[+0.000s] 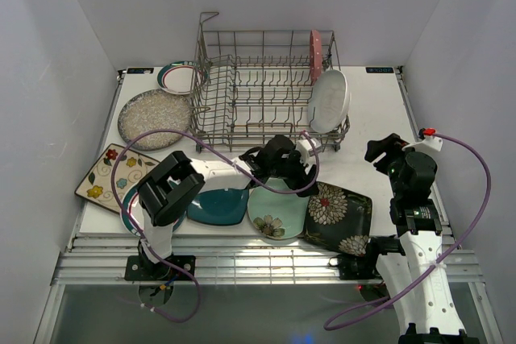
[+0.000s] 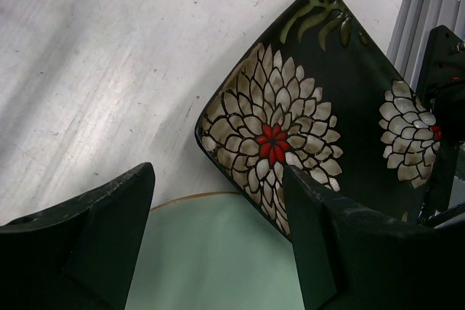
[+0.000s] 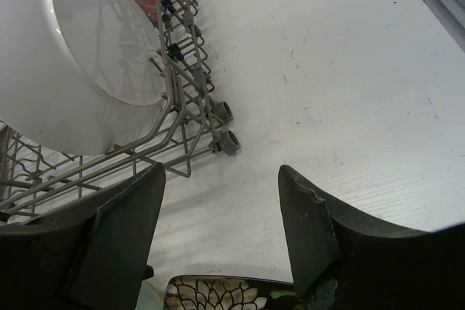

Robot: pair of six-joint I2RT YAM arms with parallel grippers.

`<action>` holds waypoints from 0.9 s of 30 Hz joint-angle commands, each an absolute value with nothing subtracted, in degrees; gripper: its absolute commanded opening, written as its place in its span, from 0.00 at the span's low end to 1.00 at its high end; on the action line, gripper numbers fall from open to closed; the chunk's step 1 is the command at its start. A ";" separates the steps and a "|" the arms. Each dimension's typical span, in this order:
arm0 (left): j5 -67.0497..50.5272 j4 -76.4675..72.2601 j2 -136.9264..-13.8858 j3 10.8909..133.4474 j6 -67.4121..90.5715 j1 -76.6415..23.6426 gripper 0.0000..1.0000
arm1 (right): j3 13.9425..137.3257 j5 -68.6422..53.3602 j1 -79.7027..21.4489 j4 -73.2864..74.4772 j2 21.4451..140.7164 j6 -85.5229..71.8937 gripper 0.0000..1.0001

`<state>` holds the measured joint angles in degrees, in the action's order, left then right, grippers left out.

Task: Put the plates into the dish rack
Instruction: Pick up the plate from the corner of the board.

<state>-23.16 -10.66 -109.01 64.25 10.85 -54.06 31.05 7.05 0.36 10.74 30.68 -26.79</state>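
Hovering just in front of the dish rack (image 1: 266, 90) with the left hand (image 2: 218, 186) spread wide, pinching nothing, over the mint plate (image 2: 211, 259) at the rim seemingly overlapped by the black floral plate (image 2: 305, 121). Holding the right hand (image 3: 221, 179) off the rack's right front corner, also spread and empty.

Already racked, on edge at the rack's right end: the white oval plate (image 1: 329, 101), with the pink scalloped plate (image 1: 316, 54) behind it. Not yet racked, flat on the surface (image 1: 375, 110): mint, black floral and the teal square plate (image 1: 218, 205) in front of the rack; the speckled grey plate (image 1: 155, 118), a rimmed white plate (image 1: 179, 76) and the cream flowered plate (image 1: 109, 175) to the rack's left.

Likely stiff, glazed, slippery and breakable, with real weight. Best taken across the rim, one finger under and one over; no purchase on a flat centre. Judged easiest wherever an edge rides up off the surface, as at the black floral plate's overlap.

From above only: the full spread of plates around the rack. From the left wrist only: the overlap up close, red-centred bloom included. From the right wrist only: the oval plate's back leaning in the rack, seen from low down, plus a sliver of black floral plate.
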 commanded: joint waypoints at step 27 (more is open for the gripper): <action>-24.17 -10.46 -113.29 67.41 12.65 -57.39 0.42 | 31.11 9.76 0.53 12.04 29.36 -26.63 0.70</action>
